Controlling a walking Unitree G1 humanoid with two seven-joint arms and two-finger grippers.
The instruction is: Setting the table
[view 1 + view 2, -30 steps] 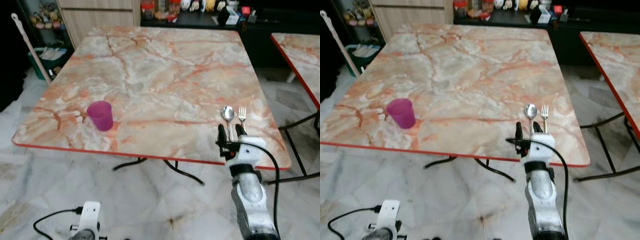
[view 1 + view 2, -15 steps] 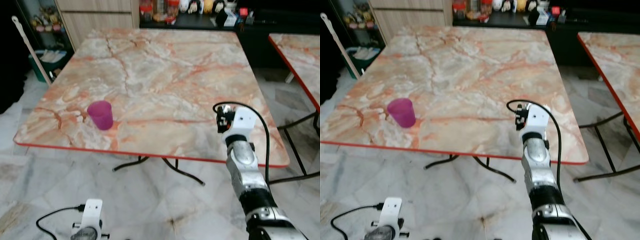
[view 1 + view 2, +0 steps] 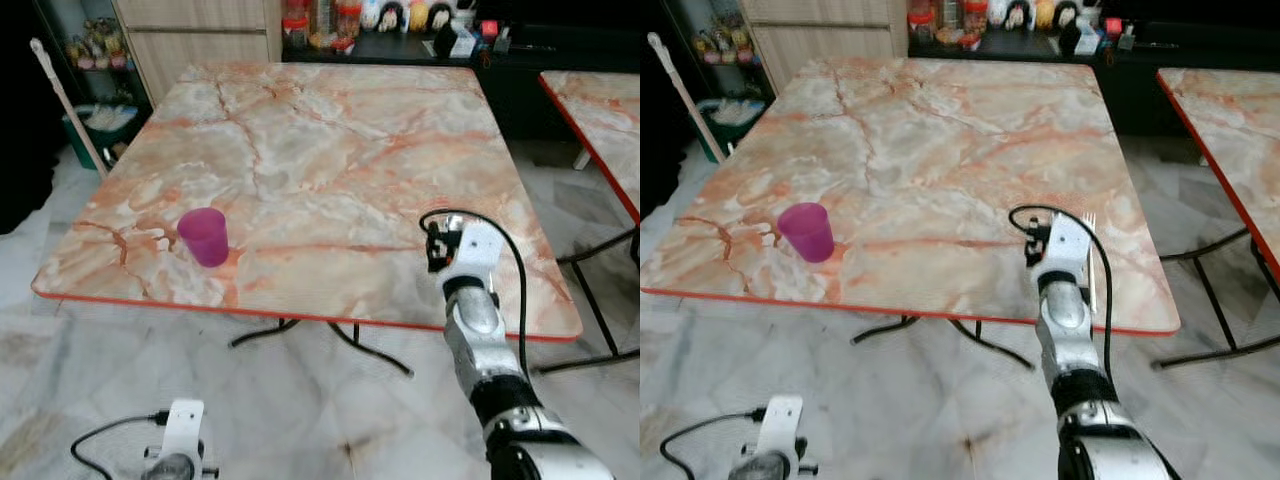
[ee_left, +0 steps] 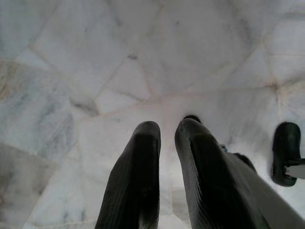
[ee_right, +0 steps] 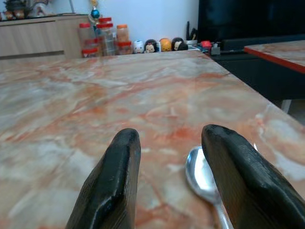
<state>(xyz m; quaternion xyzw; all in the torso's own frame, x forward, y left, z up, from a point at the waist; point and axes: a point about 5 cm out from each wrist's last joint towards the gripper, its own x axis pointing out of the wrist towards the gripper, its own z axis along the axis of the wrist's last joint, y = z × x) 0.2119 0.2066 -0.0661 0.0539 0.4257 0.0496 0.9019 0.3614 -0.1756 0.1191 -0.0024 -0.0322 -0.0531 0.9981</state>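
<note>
Spoon and fork on the near right of the table, right gripper low over them.

The spoon [image 5: 202, 175] lies flat on the marble table [image 3: 330, 150] near its near right corner, bowl toward the far side and handle running back toward the robot, so its long axis goes near to far. The fork [image 3: 1089, 225] lies just to its right, parallel, its tines peeking out beside the wrist. The right gripper [image 5: 174, 179] sits just above the tabletop, fingers spread wide and holding nothing; the spoon's bowl lies between them, close to the right-hand finger. The right arm is clearly the nearer one. The purple cup [image 3: 204, 236] stands well apart on the near left of the table. The left gripper [image 4: 169, 143] hangs idle over the floor, fingers nearly together, empty.
</note>
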